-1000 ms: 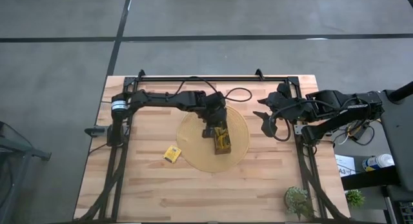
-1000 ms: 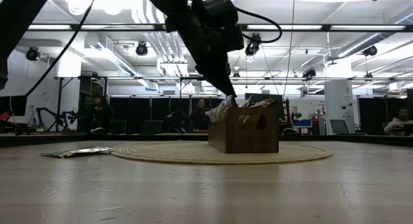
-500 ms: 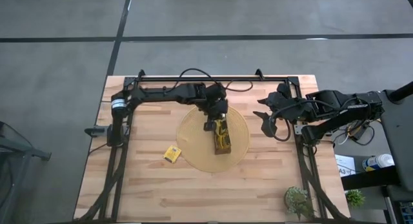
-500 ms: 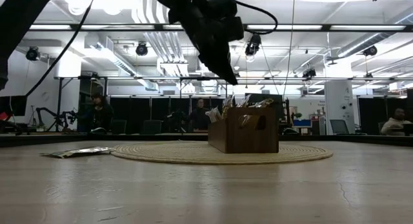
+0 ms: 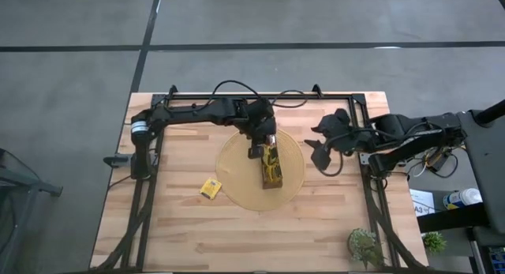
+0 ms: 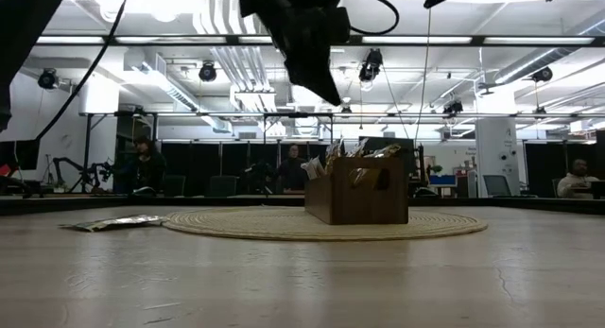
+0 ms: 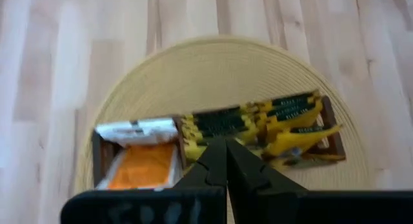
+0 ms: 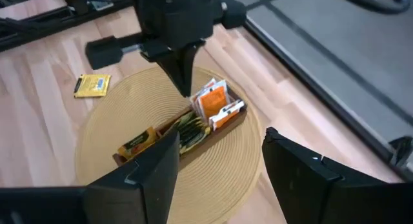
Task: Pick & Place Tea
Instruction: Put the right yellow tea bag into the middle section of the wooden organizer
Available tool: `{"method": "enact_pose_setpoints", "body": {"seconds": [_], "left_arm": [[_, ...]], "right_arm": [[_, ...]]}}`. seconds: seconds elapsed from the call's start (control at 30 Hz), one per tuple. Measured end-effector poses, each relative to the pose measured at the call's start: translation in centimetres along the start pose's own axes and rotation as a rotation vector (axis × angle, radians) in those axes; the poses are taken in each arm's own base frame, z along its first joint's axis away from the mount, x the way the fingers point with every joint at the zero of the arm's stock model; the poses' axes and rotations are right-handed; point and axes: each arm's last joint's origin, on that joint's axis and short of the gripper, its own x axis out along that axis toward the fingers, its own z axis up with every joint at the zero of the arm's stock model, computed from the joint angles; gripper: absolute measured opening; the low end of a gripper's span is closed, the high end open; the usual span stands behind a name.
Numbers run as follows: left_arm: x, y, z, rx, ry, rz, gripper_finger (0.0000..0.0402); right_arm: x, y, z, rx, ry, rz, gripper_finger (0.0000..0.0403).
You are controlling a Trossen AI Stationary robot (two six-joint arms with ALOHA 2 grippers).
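Pale wooden planks make up the worktop (image 5: 316, 219), which stands on a grey floor crossed by dark lines. Near the middle of the worktop lies a round tan woven mat (image 5: 237, 183), and on it stands a long narrow dark-brown tray (image 5: 271, 183), its length running from the far edge toward the near edge. The tray is filled with tea sachets (image 7: 271, 117): dark green and yellow ones fill most of its length, while orange ones (image 8: 216, 101) and a white-topped one sit at the end nearest the far edge. One more yellow sachet (image 5: 210, 188) lies flat on the bare wood just beside the mat, on the side toward the left edge. The left gripper (image 5: 263, 141) hangs above the tray's far end, clear of the sachets, with its two dark fingers (image 7: 222, 166) pressed together and nothing between them. The right gripper (image 5: 319, 148) hovers above the wood between the mat and the right edge, its fingers (image 8: 151, 169) spread wide and holding nothing. A small green plant (image 5: 364, 244) stands near the worktop's near right corner. Beyond the table, the low view shows a large hall with ceiling lights and a few seated people (image 6: 144, 163) far off.
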Motion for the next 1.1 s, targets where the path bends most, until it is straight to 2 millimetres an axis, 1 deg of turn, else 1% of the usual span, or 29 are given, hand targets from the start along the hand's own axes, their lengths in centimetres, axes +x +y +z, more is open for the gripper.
{"method": "enact_pose_setpoints", "body": {"seconds": [0.07, 0.2, 0.37, 0.47, 0.57, 0.8, 0.93, 1.1], "left_arm": [[0.0, -0.1, -0.5, -0.017, 0.013, -0.001, 0.0000], [0.0, -0.3, -1.3, -0.043, 0.037, 0.012, 0.0000], [-0.7, -0.6, -2.3, -0.038, 0.028, 0.020, 0.0000], [-1.6, -0.9, -3.1, -0.028, 0.010, 0.024, 0.0000], [-2.7, -1.3, -4.1, -0.016, -0.044, 0.034, 0.0000], [-5.5, -2.5, -7.3, -0.027, -0.211, 0.060, 0.0000], [-7.0, -3.1, -9.1, -0.042, -0.269, 0.076, 0.0000], [-8.7, -3.8, -10.7, -0.044, -0.317, 0.088, 0.0000]], "right_arm": [[0.7, 0.4, -0.1, 0.033, 0.019, -0.012, 0.0219], [1.9, 1.2, -0.3, 0.160, 0.049, -0.033, 0.0219], [3.6, 2.5, -0.3, 0.275, 0.098, -0.007, 0.0219], [4.8, 3.5, -0.3, 0.323, 0.118, 0.018, 0.0219], [6.3, 4.5, -0.5, 0.368, 0.135, 0.002, 0.0219], [10.0, 5.9, -1.1, 0.485, 0.177, -0.070, 0.0219], [11.7, 6.4, -1.4, 0.540, 0.192, -0.098, 0.0219], [14.1, 7.3, -1.4, 0.585, 0.209, -0.059, 0.0219]]}}
